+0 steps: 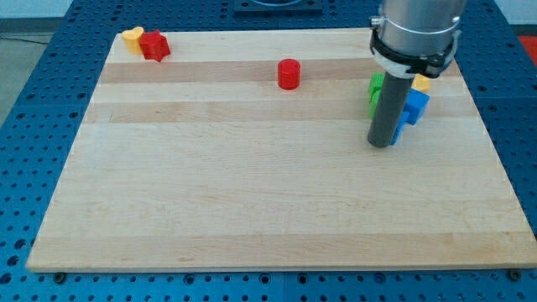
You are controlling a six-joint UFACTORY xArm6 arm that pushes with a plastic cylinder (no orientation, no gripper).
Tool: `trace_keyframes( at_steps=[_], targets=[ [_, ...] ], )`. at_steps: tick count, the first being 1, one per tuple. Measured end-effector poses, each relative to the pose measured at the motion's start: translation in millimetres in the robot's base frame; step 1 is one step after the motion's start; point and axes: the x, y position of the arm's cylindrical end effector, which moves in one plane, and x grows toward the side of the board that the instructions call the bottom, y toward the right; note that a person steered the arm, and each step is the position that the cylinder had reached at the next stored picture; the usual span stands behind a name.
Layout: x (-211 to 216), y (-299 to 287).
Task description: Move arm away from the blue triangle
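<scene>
My tip (pixel 381 144) rests on the wooden board (pixel 252 193) at the view's right. It touches or nearly touches a cluster of blocks just behind it. A blue block (pixel 413 106) sits right of the rod; the rod hides part of it, so I cannot make out its shape. Green blocks (pixel 377 87) show at the rod's left. A yellow block (pixel 421 83) peeks out above the blue one.
A red cylinder (pixel 289 74) stands near the view's top centre. A red star-like block (pixel 154 45) and a yellow heart-like block (pixel 132 38) touch each other at the view's top left corner. Blue perforated table surrounds the board.
</scene>
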Motion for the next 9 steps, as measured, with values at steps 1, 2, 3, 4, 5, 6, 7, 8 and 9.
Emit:
trace_keyframes(
  at_steps=[1, 2, 3, 4, 5, 6, 7, 8, 9],
  targets=[
    [-2.7, 4.9],
    [4.0, -4.3],
    [6.0, -81.6],
    [-3.0, -168.3],
    [-36.7, -242.8],
    [-87.3, -271.9],
    [-123.0, -261.2],
    [-139.7, -235.2],
    [-141.6, -196.6]
  ],
)
